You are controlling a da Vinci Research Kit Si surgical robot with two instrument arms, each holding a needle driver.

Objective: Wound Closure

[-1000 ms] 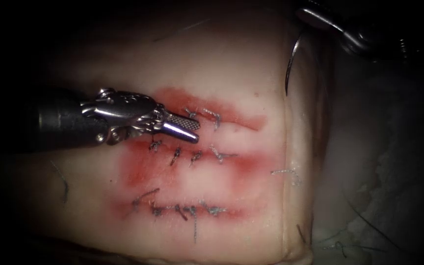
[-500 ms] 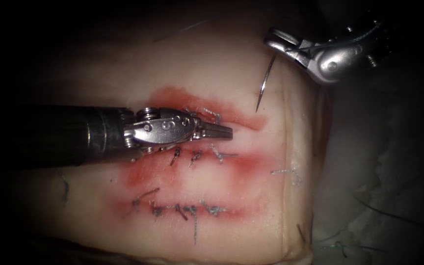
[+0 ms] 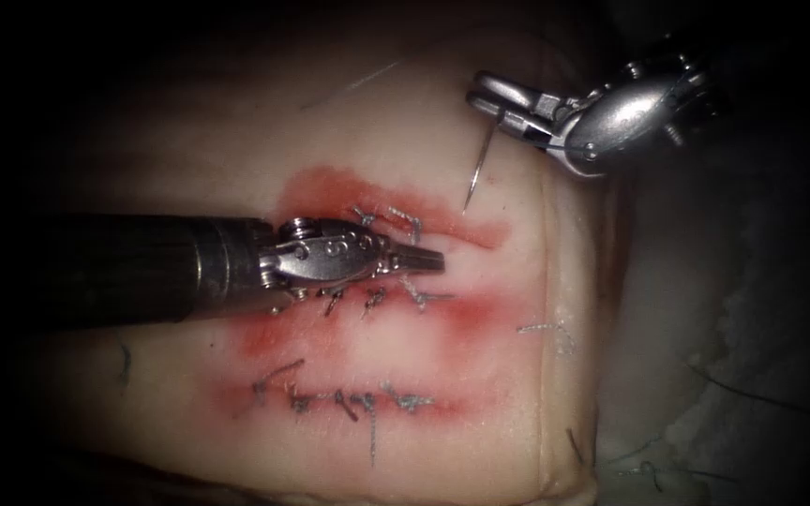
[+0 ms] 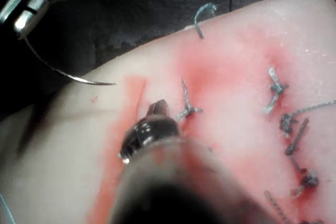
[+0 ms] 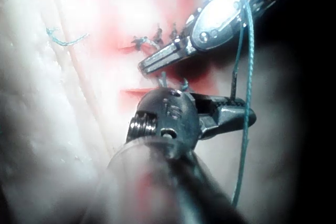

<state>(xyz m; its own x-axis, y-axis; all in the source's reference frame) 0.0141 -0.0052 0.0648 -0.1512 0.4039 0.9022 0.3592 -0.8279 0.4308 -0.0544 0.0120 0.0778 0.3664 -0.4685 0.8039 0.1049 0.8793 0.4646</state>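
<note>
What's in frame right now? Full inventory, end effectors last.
tissue: one, pale pink, under both tools
cuts: three, red-stained rows, stitched, running left to right
cut thread ends: several, grey-blue, on the tissue
needle: one, steel, held near its rear end by the right tool, point hanging free above the tissue
thread: one, teal, trailing past the right tool
left end effector: shut, holding nothing, over the top cut
right end effector: shut on the needle

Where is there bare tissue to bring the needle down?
Bare tissue lies above the top cut, left of the needle held by the right tool. Crowded: stitches and left tool between the cuts.
</note>
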